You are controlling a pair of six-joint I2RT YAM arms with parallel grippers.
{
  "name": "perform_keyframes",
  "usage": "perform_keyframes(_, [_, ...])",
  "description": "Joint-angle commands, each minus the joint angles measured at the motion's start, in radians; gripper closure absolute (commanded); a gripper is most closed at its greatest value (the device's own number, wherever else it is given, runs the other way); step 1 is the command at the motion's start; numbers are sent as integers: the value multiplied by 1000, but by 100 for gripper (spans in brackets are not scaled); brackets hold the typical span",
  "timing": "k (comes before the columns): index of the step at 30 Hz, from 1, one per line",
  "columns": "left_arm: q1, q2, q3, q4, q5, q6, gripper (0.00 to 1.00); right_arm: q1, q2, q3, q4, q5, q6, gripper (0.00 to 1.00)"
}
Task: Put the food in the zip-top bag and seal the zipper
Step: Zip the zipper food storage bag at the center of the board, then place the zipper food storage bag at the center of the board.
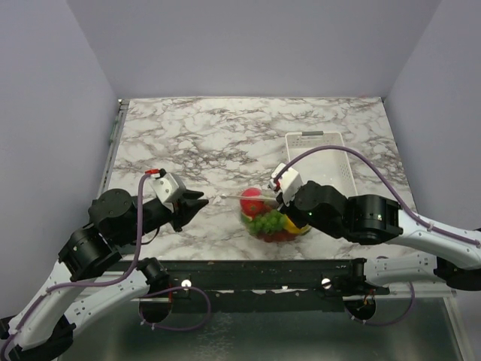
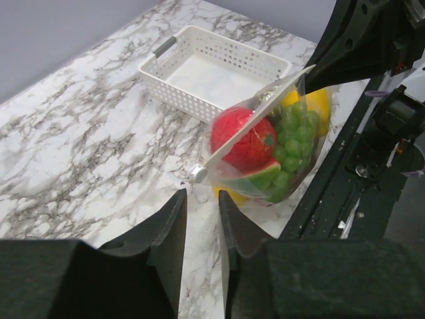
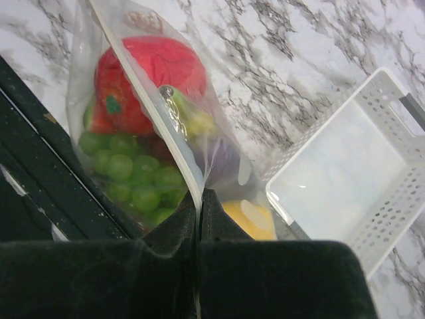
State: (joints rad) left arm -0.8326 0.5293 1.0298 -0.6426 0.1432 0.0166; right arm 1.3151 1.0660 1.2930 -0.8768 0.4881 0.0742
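Fingers of right gripper (image 3: 198, 203) pressed together, clamped on the zipper (image 3: 147, 93) at the end of the strip nearest that wrist camera. From there the strip runs up and left across the wrist view. Fingers of left gripper (image 2: 201, 214) stand apart with a narrow gap and hold nothing. They sit low centre in the left wrist view, just short of the strip's other end and not touching it. The zip-top bag (image 1: 274, 219) is in the lower centre of the top view, between the two grippers and near the table's (image 1: 210, 135) front edge. The food (image 2: 265, 149) is inside the bag: red fruit (image 2: 240, 136), green grapes (image 2: 292, 143), yellow lemon (image 2: 320, 103). I cannot tell whether the zipper is pressed shut along its full length. White basket (image 1: 314, 136) sits right of centre in the top view, beyond the bag.
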Motion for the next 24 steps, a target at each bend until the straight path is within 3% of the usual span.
perform_keyframes(1, [1,-15,27,17,-71,9,70,-4,-34,-5,-2,69,-1,99])
perform_keyframes(14, [2,10,25,56,10,5,44,-3,-40,-17,31,32,-41,99])
perform_keyframes(24, [2,59,19,123,205,-2,28,-3,-57,-23,117,-159,-129,99])
